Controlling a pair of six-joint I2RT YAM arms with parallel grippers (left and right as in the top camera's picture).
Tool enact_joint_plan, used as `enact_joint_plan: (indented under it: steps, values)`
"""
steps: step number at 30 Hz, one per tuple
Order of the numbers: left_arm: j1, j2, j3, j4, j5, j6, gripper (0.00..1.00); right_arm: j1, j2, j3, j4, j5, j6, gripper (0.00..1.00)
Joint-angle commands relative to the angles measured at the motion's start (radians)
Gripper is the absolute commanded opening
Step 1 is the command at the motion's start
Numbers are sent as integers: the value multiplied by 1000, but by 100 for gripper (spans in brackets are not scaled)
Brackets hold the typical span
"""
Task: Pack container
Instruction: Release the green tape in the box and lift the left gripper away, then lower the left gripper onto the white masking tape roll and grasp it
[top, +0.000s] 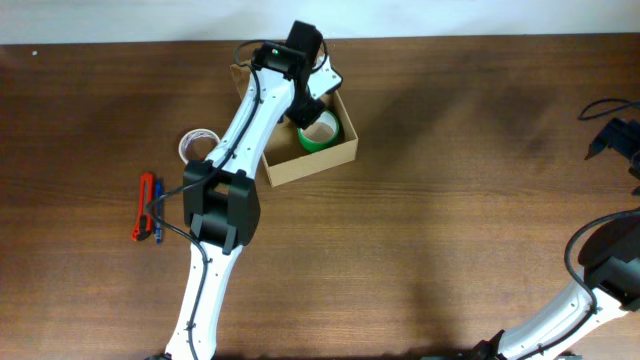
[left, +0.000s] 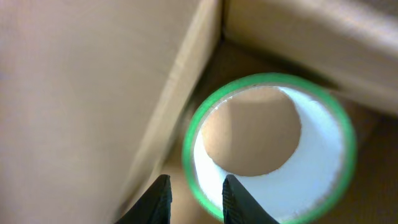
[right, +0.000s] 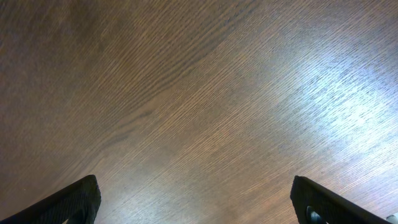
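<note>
A robot lab: 2 white arms (top: 215, 215) at a bare wooden table (top: 450, 190).

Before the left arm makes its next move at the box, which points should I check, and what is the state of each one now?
1. Green tape roll lies inside the container: ok.
2. Left jaws straddle the roll's wall; clamped or released: cannot tell.
3. Flap lid out of the way: mostly hidden by the arm, cannot tell.
4. Pale tape roll packed: not ok, it lies on the table beside the left arm.
5. Right jaws open, over bare wood, far from the container: ok.
</note>
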Motion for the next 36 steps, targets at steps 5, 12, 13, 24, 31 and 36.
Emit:
enact_joint_plan:
  steps: [5,12,13,24,31,36]
  values:
    - [-5,0,385,-217,-53,-37,33,1,2,-4,0,-10,5,99]
    - [15,-136,478,-301,-183,-52,34,1,2,-4,0,-10,5,99]
    - [27,-174,449,-298,-204,-52,35,1,2,-4,0,-10,5,99]
    - [360,-675,-304,-18,-241,-163,71,1,2,-4,0,-10,5,99]
    - [613,-713,-621,-1,7,-267,56,1,2,-4,0,-10,5,99]
    - [622,-630,-739,109,10,-351,42,1,2,-4,0,-10,5,99]
